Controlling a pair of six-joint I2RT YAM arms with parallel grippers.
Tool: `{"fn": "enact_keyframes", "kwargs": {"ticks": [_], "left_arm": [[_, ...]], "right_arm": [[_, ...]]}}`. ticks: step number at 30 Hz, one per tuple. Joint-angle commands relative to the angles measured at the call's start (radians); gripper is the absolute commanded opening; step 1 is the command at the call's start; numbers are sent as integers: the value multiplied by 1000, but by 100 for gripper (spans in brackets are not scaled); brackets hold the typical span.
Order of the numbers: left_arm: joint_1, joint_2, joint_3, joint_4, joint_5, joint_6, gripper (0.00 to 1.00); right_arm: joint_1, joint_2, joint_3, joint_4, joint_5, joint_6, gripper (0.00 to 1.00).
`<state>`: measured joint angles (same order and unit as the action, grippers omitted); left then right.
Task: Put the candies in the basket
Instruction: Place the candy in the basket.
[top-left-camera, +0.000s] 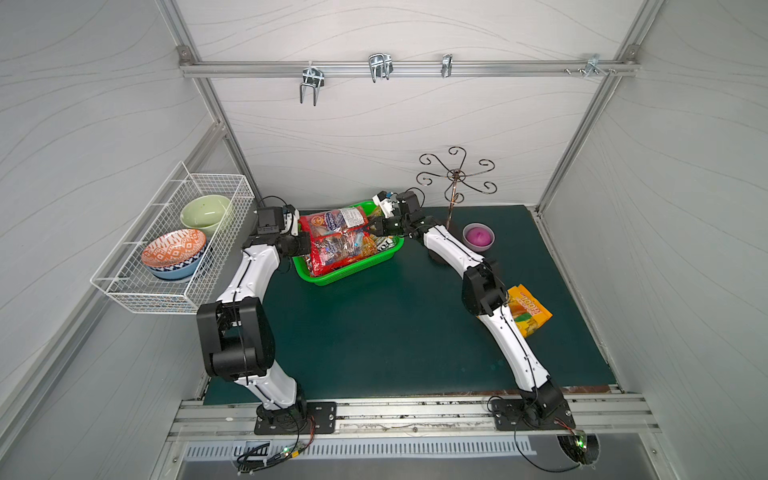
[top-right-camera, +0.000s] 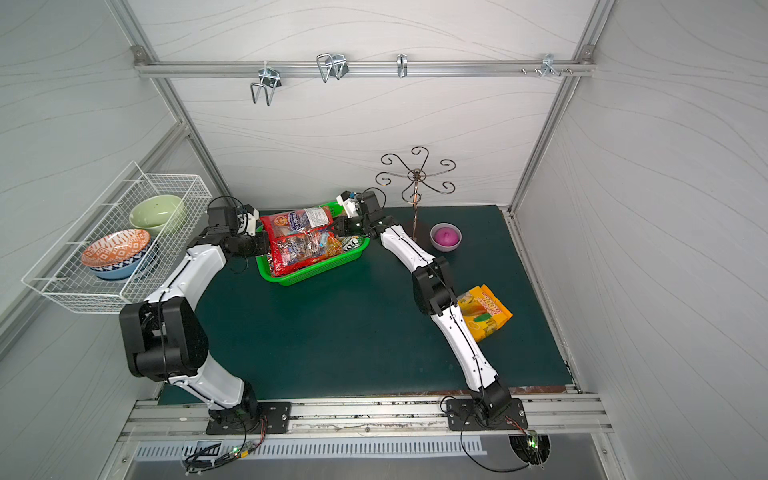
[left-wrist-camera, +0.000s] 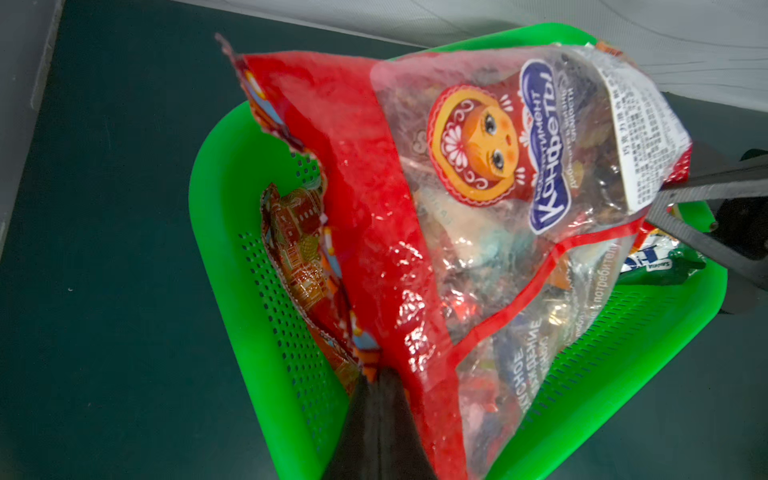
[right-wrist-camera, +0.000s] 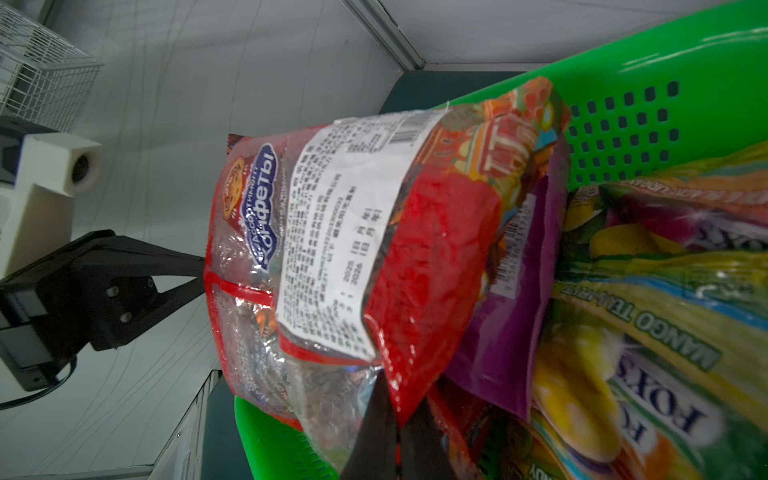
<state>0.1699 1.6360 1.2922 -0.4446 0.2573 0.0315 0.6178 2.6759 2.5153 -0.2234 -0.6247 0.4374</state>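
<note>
The left end effector (top-left-camera: 308, 245) and right end effector (top-left-camera: 371, 226) both grasp the red candy bag (top-left-camera: 332, 220) (at its 9 and 3 o'clock edges). It hangs over the green basket (top-left-camera: 353, 272).

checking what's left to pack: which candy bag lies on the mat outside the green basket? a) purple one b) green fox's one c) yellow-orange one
c: the yellow-orange bag lies flat on the dark mat, well apart from the green basket.
</note>
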Motion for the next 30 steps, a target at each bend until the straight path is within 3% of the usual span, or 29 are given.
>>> {"fn": "enact_keyframes", "kwargs": {"ticks": [1, 4, 9, 12, 19, 30], "left_arm": [[8, -23, -23, 60, -14, 45, 0], [11, -34, -61, 79, -22, 67, 0], [14, -30, -118, 134, -33, 102, 0], [15, -15, -129, 159, -84, 116, 0], [16, 42, -98, 164, -124, 114, 2], [16, 187, 42, 128, -150, 142, 0]], "right_arm": [[15, -7, 21, 52, 1, -25, 0], [23, -12, 4, 45, -9, -37, 0], [22, -25, -26, 30, -16, -45, 28], [6, -55, -65, 18, -1, -35, 36], [-50, -183, -216, 37, 3, -13, 38], [-58, -418, -444, -18, 10, -151, 41]]}}
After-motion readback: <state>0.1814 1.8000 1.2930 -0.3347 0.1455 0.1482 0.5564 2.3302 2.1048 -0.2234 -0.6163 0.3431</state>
